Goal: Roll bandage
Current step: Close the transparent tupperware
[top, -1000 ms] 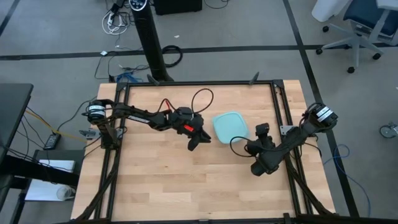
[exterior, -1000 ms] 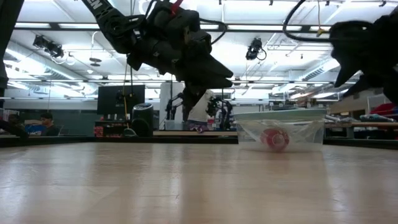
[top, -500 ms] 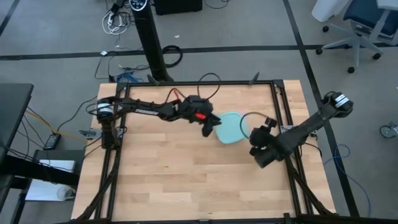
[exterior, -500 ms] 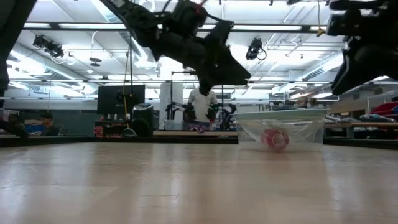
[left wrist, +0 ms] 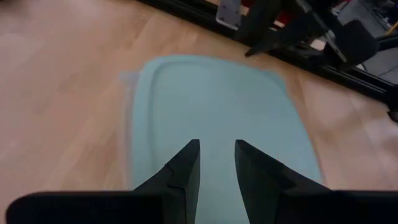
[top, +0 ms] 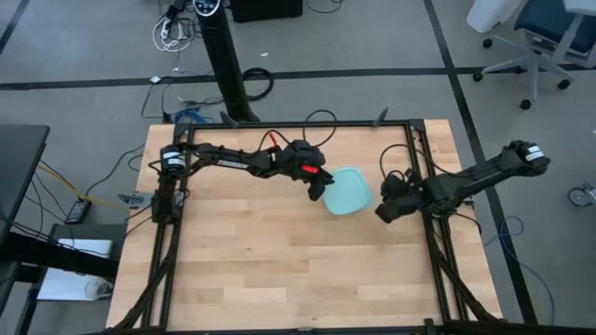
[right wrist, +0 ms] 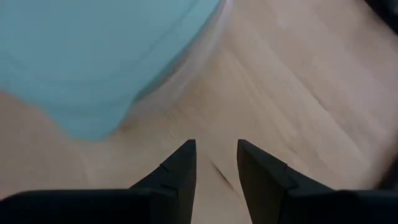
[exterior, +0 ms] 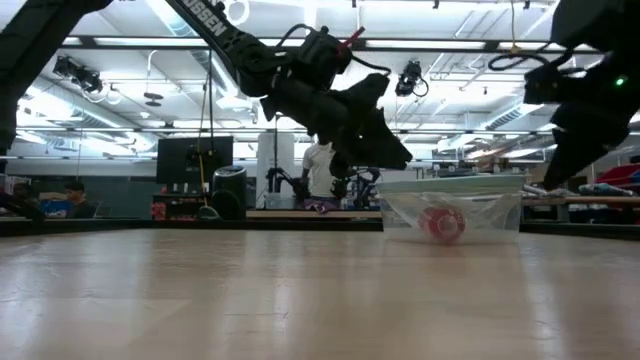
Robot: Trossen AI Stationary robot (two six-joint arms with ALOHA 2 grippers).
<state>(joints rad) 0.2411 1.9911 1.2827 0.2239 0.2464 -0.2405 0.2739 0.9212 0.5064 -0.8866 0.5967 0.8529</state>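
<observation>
Seemingly, the rolling itself was already finished: the bandage point(exterior: 441, 223) was seen in the low view as a small red roll lying inside the clear, light-blue-lidded container point(top: 346, 191), which stood on the wooden table point(top: 261, 270). Whether the roll was tidy could not be judged through the blurred plastic wall.

The left gripper point(top: 318, 187) was held in the air at the container's edge, above its lid, with its fingers point(left wrist: 184, 171) a small gap apart and nothing between them. The right gripper point(top: 386, 211) was placed just beside the container on the other side, over bare wood, its fingers point(right wrist: 181, 167) likewise slightly parted and empty.

Little was judged to be left, since the bandage was untouched by either gripper; at most the container remained to be handled.
</observation>
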